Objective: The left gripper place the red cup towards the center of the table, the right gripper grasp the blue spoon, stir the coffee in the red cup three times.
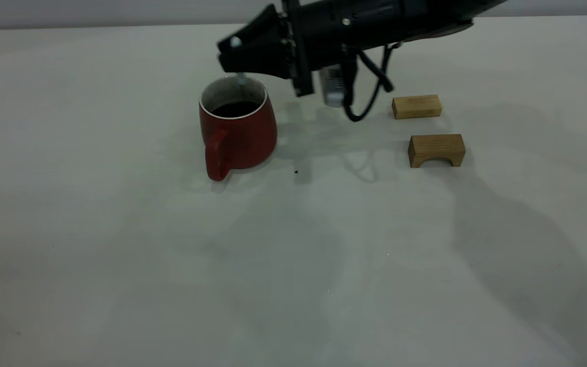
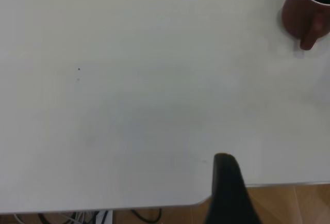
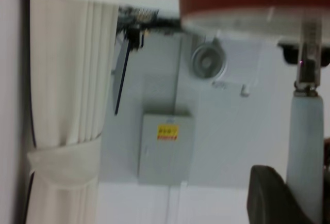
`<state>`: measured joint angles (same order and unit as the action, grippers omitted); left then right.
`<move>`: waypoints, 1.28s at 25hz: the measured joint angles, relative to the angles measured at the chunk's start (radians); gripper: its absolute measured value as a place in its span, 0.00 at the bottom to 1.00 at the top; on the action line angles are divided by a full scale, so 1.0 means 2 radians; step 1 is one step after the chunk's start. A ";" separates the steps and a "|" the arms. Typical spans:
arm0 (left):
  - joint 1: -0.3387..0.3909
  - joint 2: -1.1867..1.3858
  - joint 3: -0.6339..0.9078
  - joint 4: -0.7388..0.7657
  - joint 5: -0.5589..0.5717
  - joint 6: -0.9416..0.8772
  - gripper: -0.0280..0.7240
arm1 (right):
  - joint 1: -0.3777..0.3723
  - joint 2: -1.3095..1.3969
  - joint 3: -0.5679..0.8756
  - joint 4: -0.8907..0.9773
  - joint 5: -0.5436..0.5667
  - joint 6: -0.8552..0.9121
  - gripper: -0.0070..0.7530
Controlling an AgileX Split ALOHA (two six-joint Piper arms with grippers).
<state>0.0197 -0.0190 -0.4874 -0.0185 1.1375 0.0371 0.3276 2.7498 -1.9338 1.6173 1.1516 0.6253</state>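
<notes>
We count one red cup (image 1: 237, 127) on the table (image 1: 293, 265), holding one pool of coffee (image 1: 236, 108), and one blue spoon (image 1: 241, 77) above its rim — gripped by the single right gripper (image 1: 228, 51) that reaches in from the far right. To the right of the cup we count two wooden blocks — one plain block (image 1: 416, 106) farther back, one arched block (image 1: 436, 150) nearer. One dark speck (image 1: 296, 172) lies near the cup.
</notes>
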 joint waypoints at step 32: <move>0.000 0.000 0.000 0.000 0.000 0.000 0.77 | -0.005 -0.119 0.000 -0.079 0.007 0.000 0.82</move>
<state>0.0197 -0.0190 -0.4874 -0.0185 1.1375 0.0371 0.3183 2.5115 -1.9348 1.4595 1.1664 0.6253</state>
